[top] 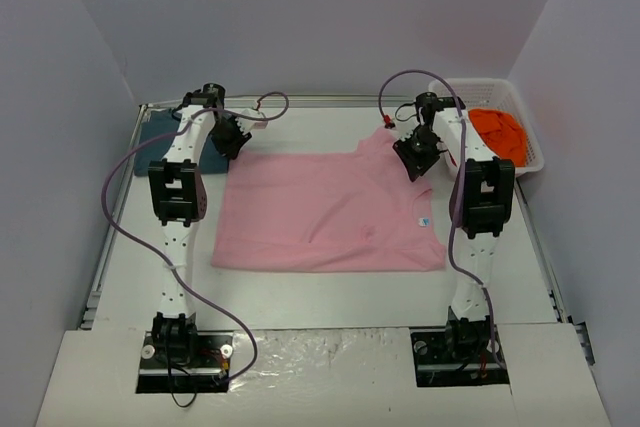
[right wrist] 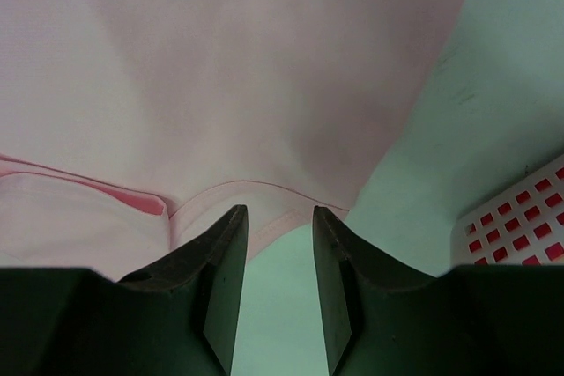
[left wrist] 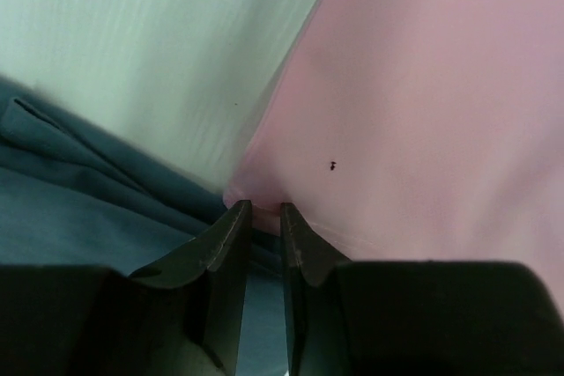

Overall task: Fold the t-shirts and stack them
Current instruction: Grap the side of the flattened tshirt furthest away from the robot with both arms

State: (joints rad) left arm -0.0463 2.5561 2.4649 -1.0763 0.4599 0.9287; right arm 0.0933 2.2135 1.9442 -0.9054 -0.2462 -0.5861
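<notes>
White table (top: pixel 330 297): pink t-shirt (top: pixel 320 212) flat; left gripper (left wrist: pixel 264 207) closing at corner; right gripper (right wrist: pixel 280 210) half-open, empty, at edge.

You saw the left arm (top: pixel 178 235) and right arm (top: pixel 478 252) built of white links dotted with small dark holes, joined by black joint housings. Behind each claw a purple cable (top: pixel 408 73) looped back to a black base (top: pixel 178 339). The left gripper (left wrist: pixel 263 209) and right gripper (right wrist: pixel 278 213) carried matte black, wedge-shaped fingers (right wrist: pixel 220 279) tapering toward blunt tips.
</notes>
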